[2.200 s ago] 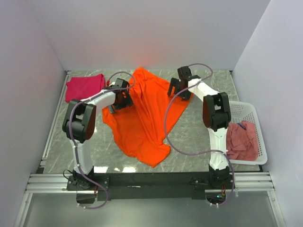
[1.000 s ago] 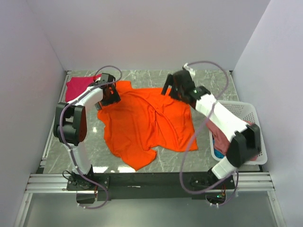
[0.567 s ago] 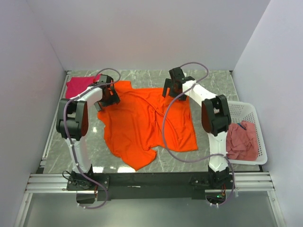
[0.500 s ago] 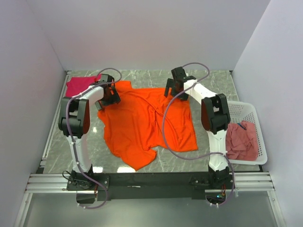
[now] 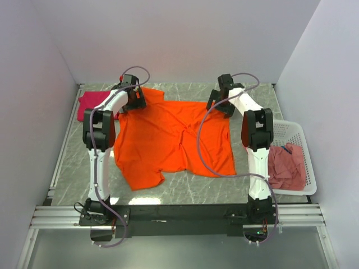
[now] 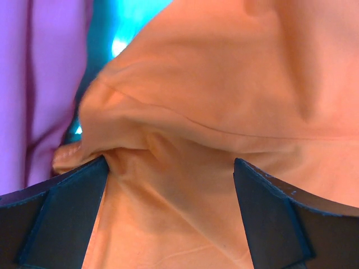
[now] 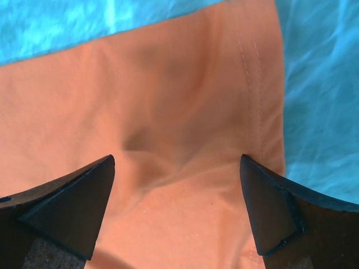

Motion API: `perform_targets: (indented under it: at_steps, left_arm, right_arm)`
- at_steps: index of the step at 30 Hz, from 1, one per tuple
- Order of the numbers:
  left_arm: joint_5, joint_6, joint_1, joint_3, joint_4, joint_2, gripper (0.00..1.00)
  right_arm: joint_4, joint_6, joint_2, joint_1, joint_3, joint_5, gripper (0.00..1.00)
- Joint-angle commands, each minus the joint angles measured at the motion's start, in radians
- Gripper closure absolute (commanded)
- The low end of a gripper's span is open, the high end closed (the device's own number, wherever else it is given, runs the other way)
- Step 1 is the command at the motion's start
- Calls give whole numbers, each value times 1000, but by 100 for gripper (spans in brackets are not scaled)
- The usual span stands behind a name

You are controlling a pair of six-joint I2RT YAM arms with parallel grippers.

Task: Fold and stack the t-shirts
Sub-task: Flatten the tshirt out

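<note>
The bright orange t-shirt (image 5: 171,137) lies spread fairly flat on the marble table, with one edge along the far side. My left gripper (image 5: 134,98) is over its far left corner and my right gripper (image 5: 220,103) is over its far right corner. In the left wrist view the gripper (image 6: 171,207) has its jaws wide apart over wrinkled orange cloth (image 6: 213,84). In the right wrist view the gripper (image 7: 176,207) is also wide open over the cloth's hemmed edge (image 7: 255,84). A magenta-pink shirt (image 5: 92,103) lies folded at the far left. The blue shirt is hidden.
A white lattice basket (image 5: 296,134) stands at the right table edge and holds a dusty rose-pink shirt (image 5: 286,168). White walls close in the left, far and right sides. The magenta shirt also shows at the left of the left wrist view (image 6: 33,84).
The left gripper moved toward the far wall and the two grippers moved apart, dragging the orange shirt's far edge with them. The shirt now lies wider and flatter than before.
</note>
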Motion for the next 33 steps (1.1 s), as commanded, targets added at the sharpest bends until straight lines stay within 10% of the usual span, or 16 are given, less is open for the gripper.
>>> perform_targets:
  at_steps: [1, 19, 33]
  left_arm:
    - [74, 45, 14, 94, -37, 80, 0]
    - [168, -14, 25, 288, -16, 167, 1]
    - [174, -77, 19, 159, 102, -61, 0]
  right_arm:
    - [-105, -23, 55, -45, 111, -61, 2]
    - [-179, -60, 194, -180, 382, -95, 7]
    - [-65, -134, -5, -139, 288, -170, 6]
